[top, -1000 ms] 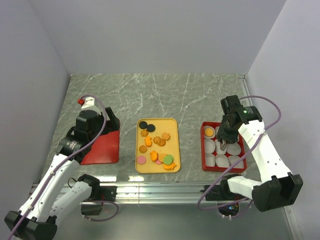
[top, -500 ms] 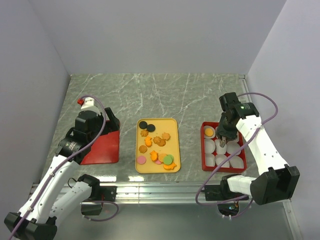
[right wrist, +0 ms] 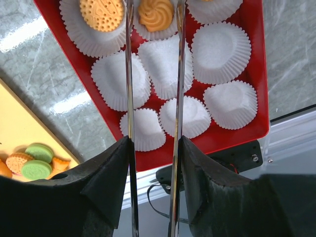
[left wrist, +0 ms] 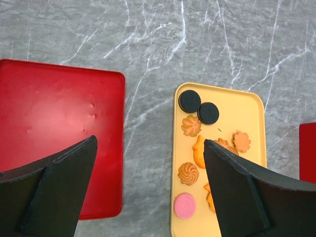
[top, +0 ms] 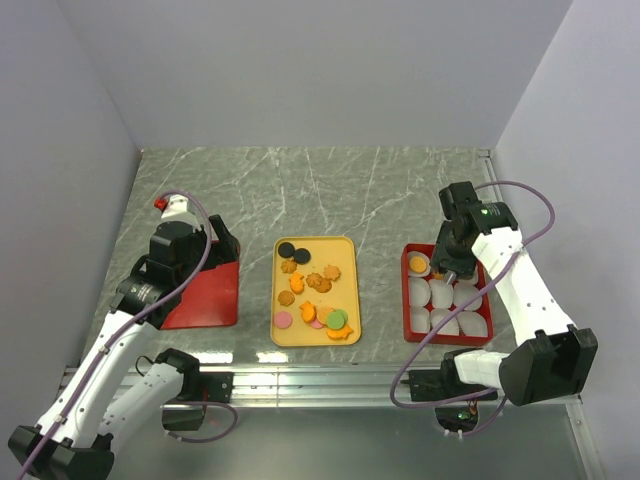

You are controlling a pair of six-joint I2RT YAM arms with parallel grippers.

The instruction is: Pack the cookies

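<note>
Several cookies (top: 313,290) lie on a yellow tray (top: 345,247): orange and brown shapes, two black, pink, green. They also show in the left wrist view (left wrist: 191,173). A red box (top: 408,305) holds white paper cups (right wrist: 221,51). One far cup holds a round orange cookie (right wrist: 102,13). My right gripper (top: 447,272) hangs over the box's far row. Its thin metal blades (right wrist: 154,19) stand slightly apart around a swirl cookie (right wrist: 155,14) that lies in the middle far cup. My left gripper (left wrist: 149,143) is open and empty, high between the red lid and the tray.
A flat red lid (top: 205,295) lies on the marble table left of the tray, also in the left wrist view (left wrist: 54,128). Grey walls close in the left, back and right. The table's metal front rail (top: 320,378) runs below the tray.
My right gripper has moved from the box's middle rows to its far row. The left arm has not moved.
</note>
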